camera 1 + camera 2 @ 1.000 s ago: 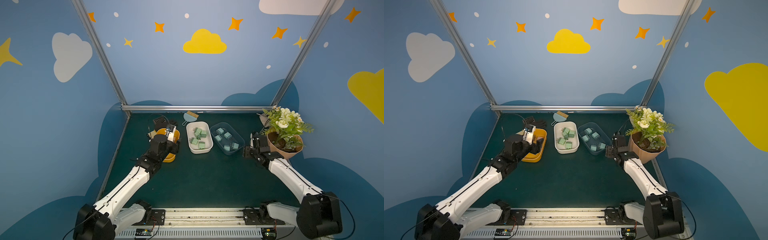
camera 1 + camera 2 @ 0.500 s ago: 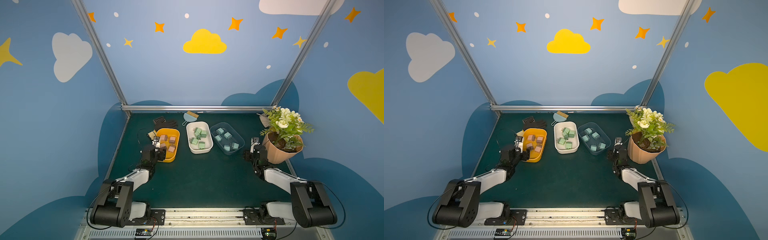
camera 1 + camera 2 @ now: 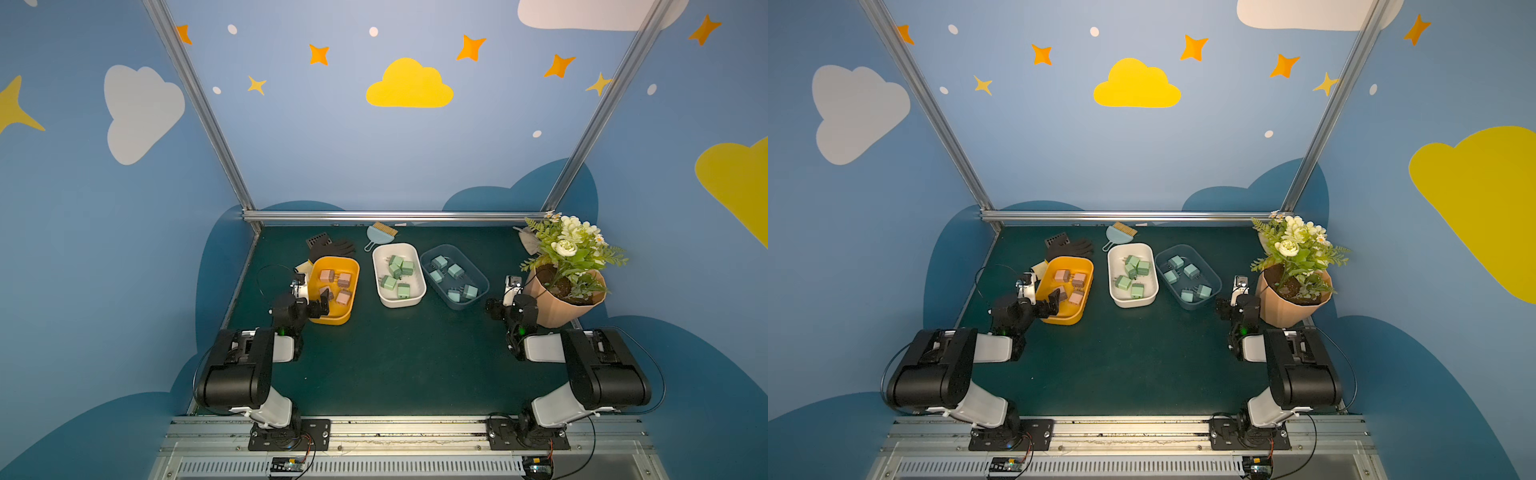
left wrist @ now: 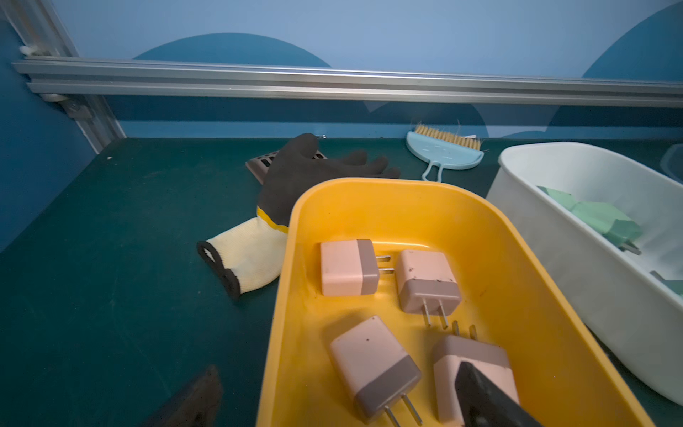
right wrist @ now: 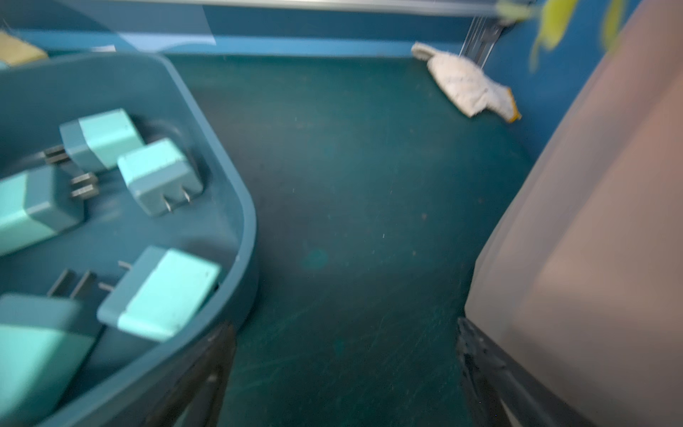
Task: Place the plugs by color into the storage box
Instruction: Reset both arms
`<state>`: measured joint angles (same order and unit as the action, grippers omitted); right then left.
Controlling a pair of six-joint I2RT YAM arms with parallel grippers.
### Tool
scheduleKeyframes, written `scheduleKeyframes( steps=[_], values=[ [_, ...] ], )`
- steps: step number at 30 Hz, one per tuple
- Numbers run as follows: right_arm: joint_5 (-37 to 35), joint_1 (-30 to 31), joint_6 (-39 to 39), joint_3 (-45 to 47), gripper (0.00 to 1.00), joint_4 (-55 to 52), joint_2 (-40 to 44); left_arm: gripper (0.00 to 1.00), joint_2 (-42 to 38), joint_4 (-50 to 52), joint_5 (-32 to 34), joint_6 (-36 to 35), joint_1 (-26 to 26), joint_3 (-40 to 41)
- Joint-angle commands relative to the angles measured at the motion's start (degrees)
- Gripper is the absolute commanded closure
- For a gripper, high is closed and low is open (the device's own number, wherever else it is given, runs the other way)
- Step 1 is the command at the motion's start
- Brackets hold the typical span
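Three storage boxes stand in a row. The yellow box [image 3: 332, 320] [image 3: 1065, 320] [image 4: 369, 183] holds several pink plugs [image 3: 344, 279] [image 3: 1079, 279] [image 4: 347, 267]. The white box [image 3: 401, 304] [image 3: 1133, 304] [image 4: 554, 258] holds green plugs [image 3: 389, 283] [image 3: 1123, 283] [image 4: 606, 222]. The blue box [image 3: 459, 306] [image 3: 1192, 306] [image 5: 244, 240] holds light blue plugs [image 3: 455, 271] [image 3: 1191, 271] [image 5: 159, 177]. My left gripper [image 3: 320, 305] [image 3: 1048, 305] [image 4: 338, 384] is open and empty, straddling the yellow box's near left wall. My right gripper [image 3: 494, 308] [image 3: 1223, 308] [image 5: 343, 332] is open and empty over bare mat, right of the blue box.
A flower pot [image 3: 561, 307] [image 3: 1287, 311] [image 5: 591, 258] stands close against my right gripper's outer finger. A black-and-white glove [image 3: 332, 248] [image 4: 295, 177] and a small blue brush [image 3: 380, 232] [image 4: 443, 151] lie behind the boxes. A white cloth [image 5: 465, 85] lies in the back right corner.
Both arms have folded back toward the near rail. My left gripper has drawn off the yellow box, uncovering the pink plugs. Both grippers have opened wider.
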<state>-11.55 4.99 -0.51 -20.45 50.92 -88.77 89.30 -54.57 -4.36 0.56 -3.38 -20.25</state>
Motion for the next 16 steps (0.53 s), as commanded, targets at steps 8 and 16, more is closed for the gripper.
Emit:
scheduleKeyframes(
  steps=[8, 16],
  values=[
    [-1.81, -0.07, 0.87, 0.04, 0.06, 4.51, -0.50, 0.00, 0.92, 2.61, 0.93, 0.06, 0.68, -1.65],
    [-1.90, -0.07, 0.87, -0.04, 0.06, 4.46, -0.49, 0.01, 0.76, 1.92, 0.93, 0.12, 0.74, -1.23]
  ],
)
